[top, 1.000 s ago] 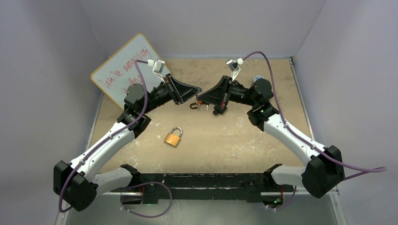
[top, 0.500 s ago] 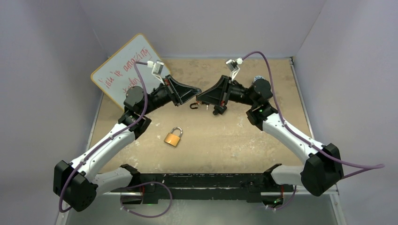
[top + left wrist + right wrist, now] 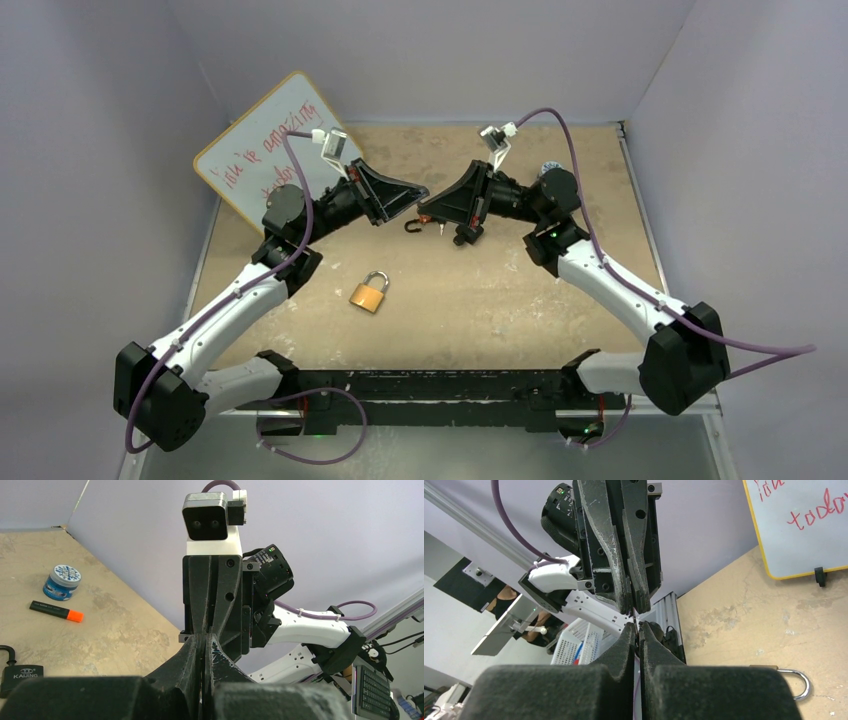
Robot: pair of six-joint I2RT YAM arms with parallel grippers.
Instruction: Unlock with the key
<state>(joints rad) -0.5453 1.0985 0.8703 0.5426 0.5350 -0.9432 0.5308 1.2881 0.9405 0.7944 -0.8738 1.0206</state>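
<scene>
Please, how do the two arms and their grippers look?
The left arm and right arm have white shells and black joints. A purple cable runs along each. The left gripper and right gripper are black wedges with scuffed fingers.

**Whiteboard, tin and marker on the tabletop**

A white rectangular whiteboard with a yellow frame and red handwriting (image 3: 262, 150) sits at the upper left of the overhead view, at the edge of the mottled beige tabletop (image 3: 480, 300). At the left of the left wrist view, a round blue tin with a patterned lid (image 3: 62, 582) stands near a black marker with an orange cap (image 3: 56, 611), not touching it. A white slatted plastic basket (image 3: 583, 647) shows at the lower left of the right wrist view.
</scene>
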